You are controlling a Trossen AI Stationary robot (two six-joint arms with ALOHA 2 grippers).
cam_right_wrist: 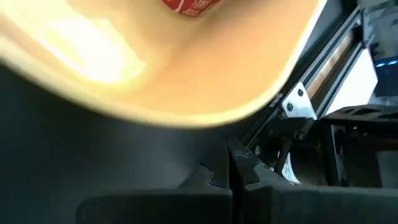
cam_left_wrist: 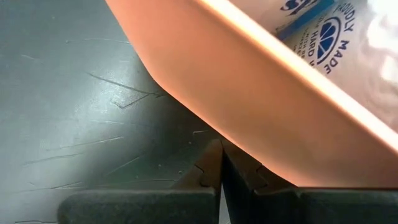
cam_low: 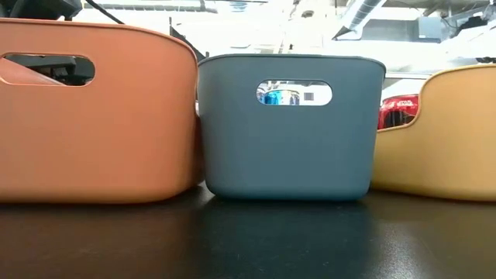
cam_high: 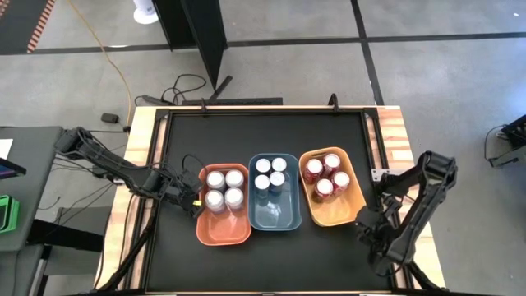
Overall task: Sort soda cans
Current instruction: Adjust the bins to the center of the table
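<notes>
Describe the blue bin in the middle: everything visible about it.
The blue bin is a dull slate-blue rectangular tub, seemingly plastic, with rounded corners and an oval handle slot in its end wall. It stands upright on the black table, pressed against the orange bin on one side, close beside the yellow bin on the other. Four blue cans cluster at its far end; the near half is bare.

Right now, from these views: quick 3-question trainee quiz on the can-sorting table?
1. True or false: the blue bin sits between the orange bin and the yellow bin.
2. How many silver cans are in the orange bin?
3. The left hand is: A) shut beside the orange bin, B) holding a can, C) over the yellow bin.

Key: 1 true; 2 four; 3 A.
</notes>
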